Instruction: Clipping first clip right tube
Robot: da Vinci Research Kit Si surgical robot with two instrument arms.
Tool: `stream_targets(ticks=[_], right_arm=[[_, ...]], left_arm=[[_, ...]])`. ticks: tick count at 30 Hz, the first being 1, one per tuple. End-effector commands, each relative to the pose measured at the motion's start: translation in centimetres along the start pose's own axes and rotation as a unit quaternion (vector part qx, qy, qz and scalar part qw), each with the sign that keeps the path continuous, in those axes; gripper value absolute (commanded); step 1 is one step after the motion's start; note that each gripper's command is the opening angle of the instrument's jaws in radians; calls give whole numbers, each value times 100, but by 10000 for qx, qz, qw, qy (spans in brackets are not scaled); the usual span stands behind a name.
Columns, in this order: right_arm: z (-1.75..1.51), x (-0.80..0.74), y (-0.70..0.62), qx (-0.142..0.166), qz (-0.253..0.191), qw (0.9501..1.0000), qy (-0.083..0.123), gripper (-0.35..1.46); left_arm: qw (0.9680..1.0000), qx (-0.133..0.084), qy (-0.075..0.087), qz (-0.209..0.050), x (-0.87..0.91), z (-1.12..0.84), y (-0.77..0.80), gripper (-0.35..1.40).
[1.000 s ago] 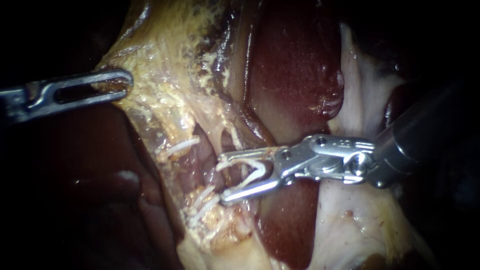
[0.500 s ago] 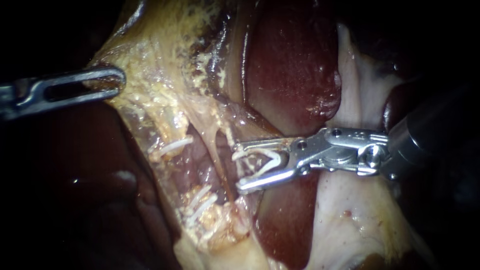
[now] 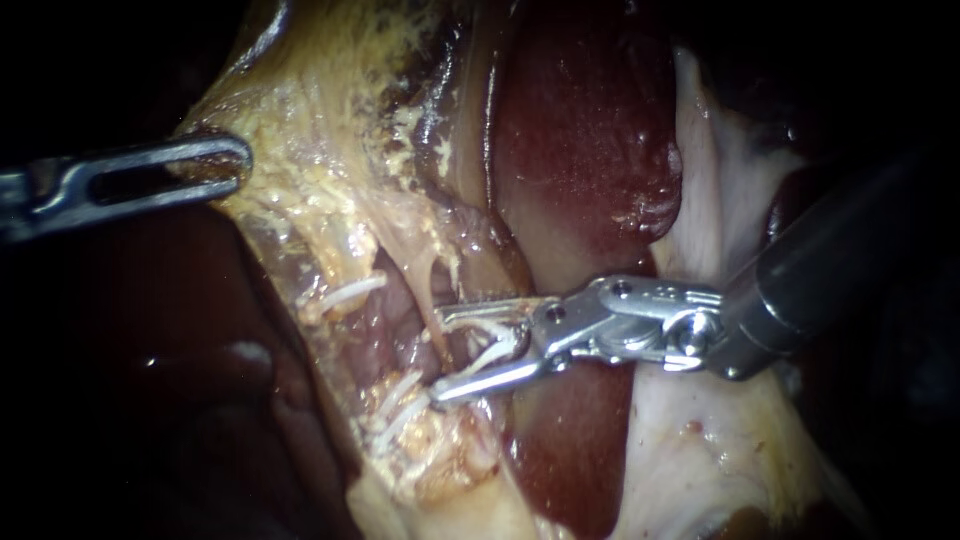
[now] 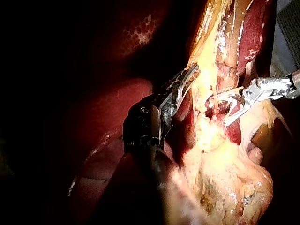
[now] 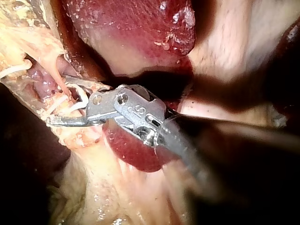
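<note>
Two instruments show in the endoscope view, but only the right instrument (image 3: 438, 357) is near the work. Its shaft comes in from the upper right, slanting down to the left. Its jaws stand apart and carry a white clip (image 3: 500, 345), one leg along each jaw, with the mouth facing left. The right tube (image 3: 428, 272) is a thin pale strand that runs steeply downward, so its long axis crosses the jaws nearly at a right angle. Its lower part meets the upper jaw close to the tip, and I cannot tell if it is already fully inside the mouth. Other clips (image 3: 345, 292) sit on the tissue just beyond it. The left instrument (image 3: 215, 165) is well apart at the upper left, its jaws closed on the yellowish tissue (image 3: 310, 130); I judge that this pull holds the strand stretched. In the left wrist view the left instrument (image 4: 187, 79) grips the edge of this same tissue, and the right instrument (image 4: 219, 110) stands on the other side of it, with the clip open toward the tissue. In the right wrist view the right tube (image 5: 56, 72) lies just ahead of the right instrument (image 5: 57, 104), beside its upper jaw and slanting across the mouth. I judge that the coming move needs a small advance along the shaft, so that the right tube sits deep between both legs before the jaws close.
</note>
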Motion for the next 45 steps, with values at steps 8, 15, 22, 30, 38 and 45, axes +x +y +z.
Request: stream_targets(ticks=[8,15,22,30,38,45], right_arm=[[0,-2,-10,413,264,9988,56,58],[11,-21,-23,835,561,9948,-126,54],[31,-39,-20,911,635,9936,-202,53],[31,-36,-19,910,644,9936,-197,50],[21,-36,-15,754,654,9949,-127,-35],[15,-43,-3,654,646,9954,-267,-35]], left_arm=[[10000,-2,-2,2,1,1,0,-35],[10000,-2,-3,3,1,1,0,-35],[10000,-5,-5,3,2,2,0,-35],[10000,-10,-9,4,3,3,-1,-35],[10000,-11,-10,5,3,3,-1,-35],[10000,-11,-11,5,3,3,-1,-35]])
